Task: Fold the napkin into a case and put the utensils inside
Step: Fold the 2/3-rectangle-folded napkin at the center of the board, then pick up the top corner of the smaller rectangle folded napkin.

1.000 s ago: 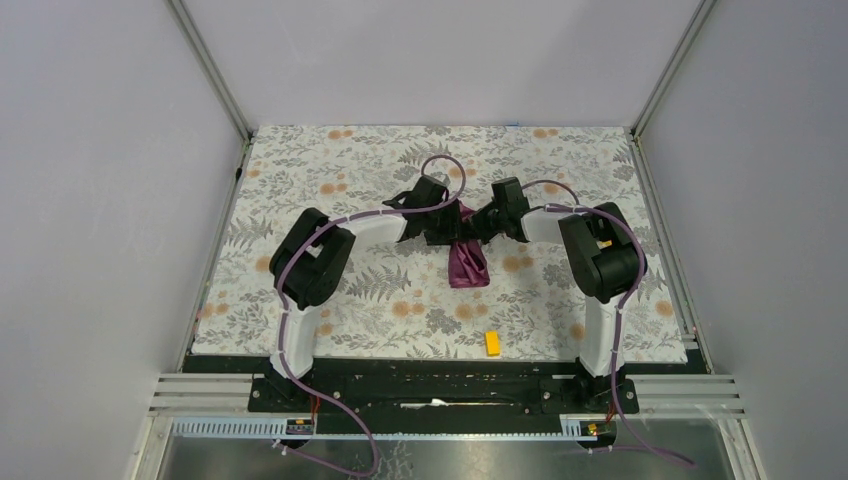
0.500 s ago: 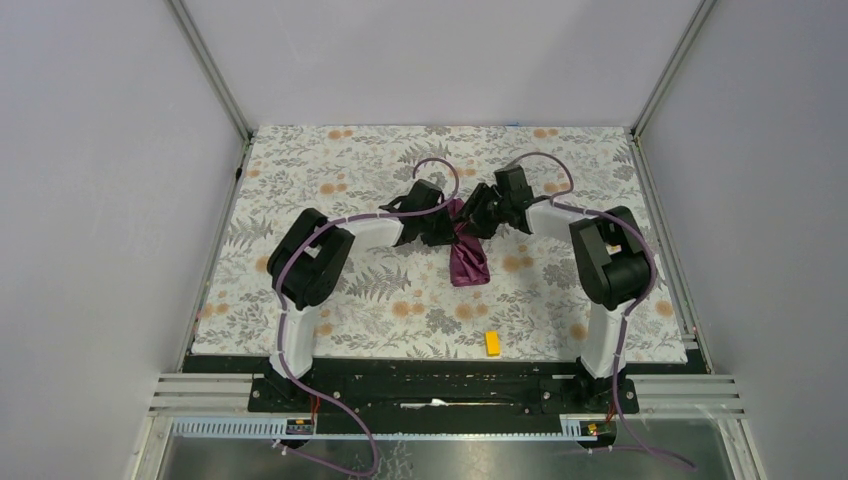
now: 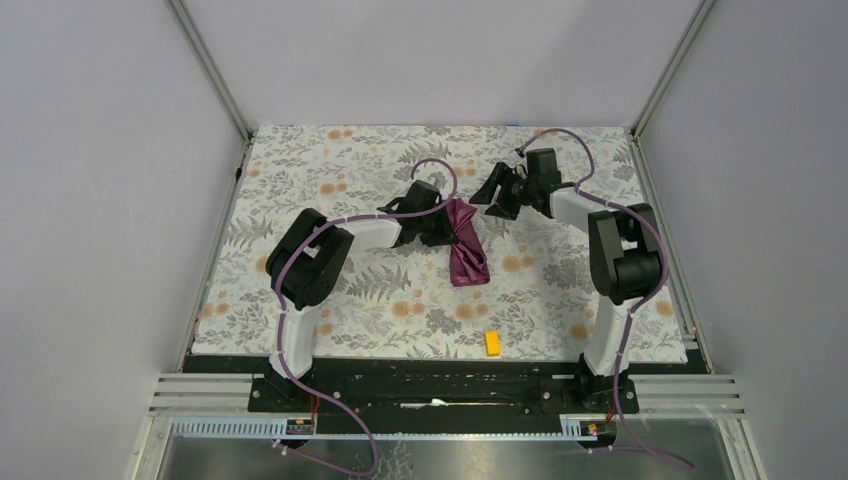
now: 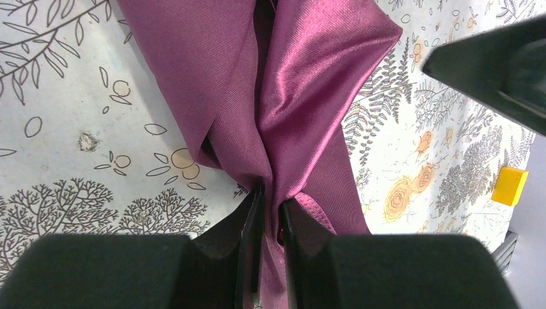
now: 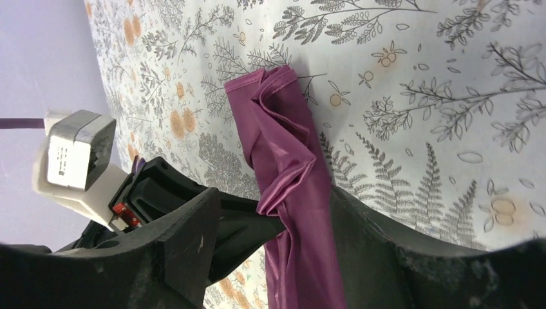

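Top view: napkin (image 3: pixel 467 248) sits near mid-table on the floral table cover (image 3: pixel 340 300), bunched into a long creased strip that runs from the left gripper (image 3: pixel 446 228) toward the near edge. It is not a flat band; folds and ridges show along its length. Left wrist view: left gripper (image 4: pixel 271 207) has its jaws drawn almost together on a gathered pleat of the napkin (image 4: pixel 302 96), cloth pinched between the two fingertips, and the rest fans out away from the camera over the table cover. Right gripper (image 3: pixel 488 200) stands apart from the cloth, farther back and to the right of it, nothing in its jaws. Right wrist view: right gripper (image 5: pixel 273 199) has its fingers spread wide, and the napkin (image 5: pixel 283 148) is seen past them on the table cover, untouched by them, with the left arm's fingers on its lower part. Small yellow block (image 3: pixel 492 343) lies alone close to the near edge, well apart from the napkin; it also shows at the right edge of the left wrist view (image 4: pixel 510 185)
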Motion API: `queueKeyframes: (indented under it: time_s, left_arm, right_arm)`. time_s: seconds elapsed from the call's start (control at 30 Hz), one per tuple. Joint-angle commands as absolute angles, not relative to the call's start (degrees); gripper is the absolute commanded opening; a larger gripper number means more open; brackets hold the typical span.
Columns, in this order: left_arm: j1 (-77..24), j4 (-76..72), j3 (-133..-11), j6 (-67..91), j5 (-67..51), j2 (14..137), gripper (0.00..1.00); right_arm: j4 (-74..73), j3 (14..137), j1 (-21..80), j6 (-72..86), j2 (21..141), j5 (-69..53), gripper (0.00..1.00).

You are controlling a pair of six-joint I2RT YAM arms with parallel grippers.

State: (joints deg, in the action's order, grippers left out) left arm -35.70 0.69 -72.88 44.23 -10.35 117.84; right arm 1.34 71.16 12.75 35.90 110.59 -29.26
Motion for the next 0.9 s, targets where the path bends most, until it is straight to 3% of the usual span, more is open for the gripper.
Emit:
queueKeyframes:
  time_s: [0.0,0.1,0.33,0.73,0.87]
  left_arm:
    - [-35.33,7.93,-69.93,42.7,-8.48,119.62,0.21]
    - [-35.38,7.66,-69.71,42.89,-8.99,119.54,0.2]
    - [-35.32,7.32,-69.26,42.97,-9.18,118.58,0.19]
    - [-35.48,6.6,-68.88,43.24,-9.77,117.75,0.18]
    - [-35.48,6.59,-68.76,42.79,-10.41,116.36,0.21]
  right_arm:
    - [8.46,72.22,11.83,35.68,115.27,-36.74,0.68]
    - [9.24,74.22,11.73,35.63,118.09,-38.91,0.63]
    - [12.68,74.44,11.78,36.01,121.2,-39.67,0.65]
    - [19.67,75.56,11.77,40.47,123.49,-43.42,0.32]
    - [23.62,74.47,11.78,44.48,123.79,-44.89,0.07]
